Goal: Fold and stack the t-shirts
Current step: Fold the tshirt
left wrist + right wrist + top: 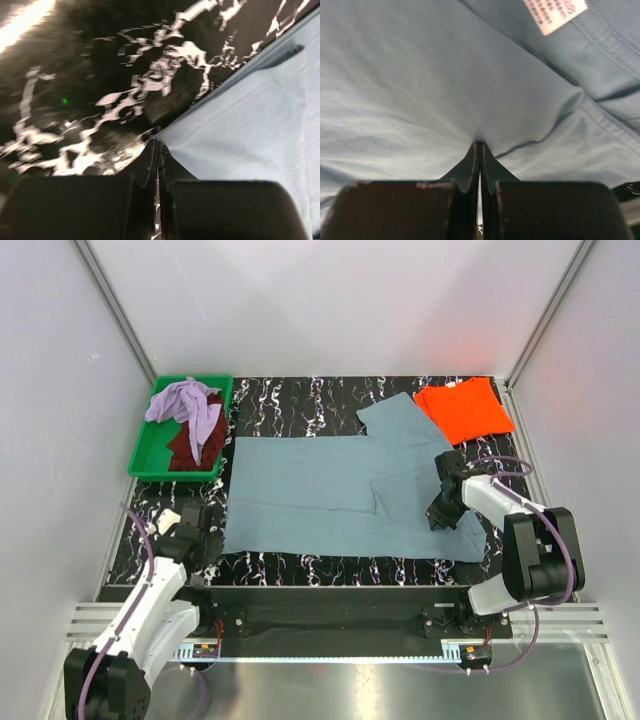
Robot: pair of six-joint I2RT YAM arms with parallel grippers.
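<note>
Cloth is soft and light, so it will sag. I see the blue-grey t-shirt (330, 490) spread flat on the table (300, 390); left gripper (158, 145) pinches its near-left corner, right gripper (479, 146) is closed on a fold near the collar label (555, 14).

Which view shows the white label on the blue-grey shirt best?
The right wrist view: the white label sits close at upper right, its print visible. The top external view shows the spread blue-grey shirt but no label; the left wrist view only its corner.
</note>
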